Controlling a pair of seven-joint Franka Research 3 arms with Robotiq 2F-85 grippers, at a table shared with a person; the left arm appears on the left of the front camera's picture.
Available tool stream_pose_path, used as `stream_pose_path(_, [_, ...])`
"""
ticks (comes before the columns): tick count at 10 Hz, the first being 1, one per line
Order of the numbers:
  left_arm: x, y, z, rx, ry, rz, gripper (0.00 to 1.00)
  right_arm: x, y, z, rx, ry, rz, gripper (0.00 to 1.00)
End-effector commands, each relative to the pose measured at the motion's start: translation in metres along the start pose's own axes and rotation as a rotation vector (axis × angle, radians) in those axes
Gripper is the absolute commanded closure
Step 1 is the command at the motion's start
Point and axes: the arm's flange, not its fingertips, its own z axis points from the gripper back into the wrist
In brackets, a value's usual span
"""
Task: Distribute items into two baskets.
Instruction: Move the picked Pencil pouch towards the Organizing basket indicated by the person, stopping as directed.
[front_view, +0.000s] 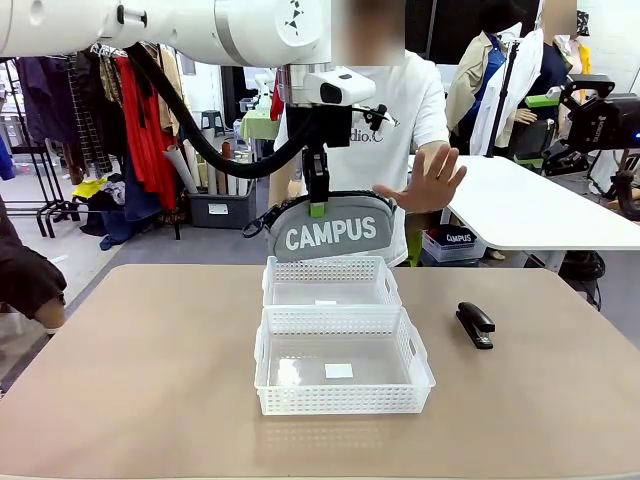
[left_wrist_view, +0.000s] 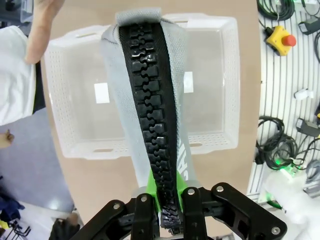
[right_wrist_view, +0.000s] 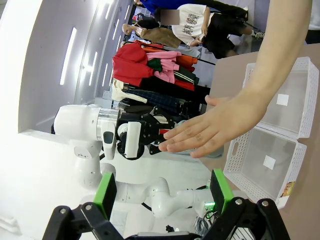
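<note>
The grey "CAMPUS" pouch (front_view: 332, 233) hangs in the air over the far basket (front_view: 330, 283), clear of its rim. My left gripper (front_view: 317, 207) is shut on the pouch's top edge. In the left wrist view the fingers (left_wrist_view: 192, 207) pinch the black zipper of the pouch (left_wrist_view: 150, 115), with a white basket (left_wrist_view: 220, 90) below. The near basket (front_view: 342, 364) touches the far one and holds nothing. On the table to their right lies the black stapler (front_view: 475, 324). My right gripper (right_wrist_view: 165, 195) stands open and empty, raised at the right (front_view: 548, 128).
The person stands behind the table with an open hand (front_view: 430, 180) raised beside the pouch; this hand (right_wrist_view: 215, 125) crosses the right wrist view in front of both baskets (right_wrist_view: 280, 125). A white table (front_view: 530, 205) stands at the back right.
</note>
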Motion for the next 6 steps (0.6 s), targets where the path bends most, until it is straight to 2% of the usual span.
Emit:
stream_pose_path(1, [-0.0001, -0.0004, 0.0009, 0.002, 0.000, -0.002, 1.00, -0.0011, 0.0014, -0.0003, -0.002, 0.002, 0.002, 0.00])
stream_pose_path(6, [-0.0001, -0.0004, 0.0009, 0.002, 0.000, -0.002, 1.00, -0.0011, 0.0014, -0.0003, -0.002, 0.002, 0.002, 0.00])
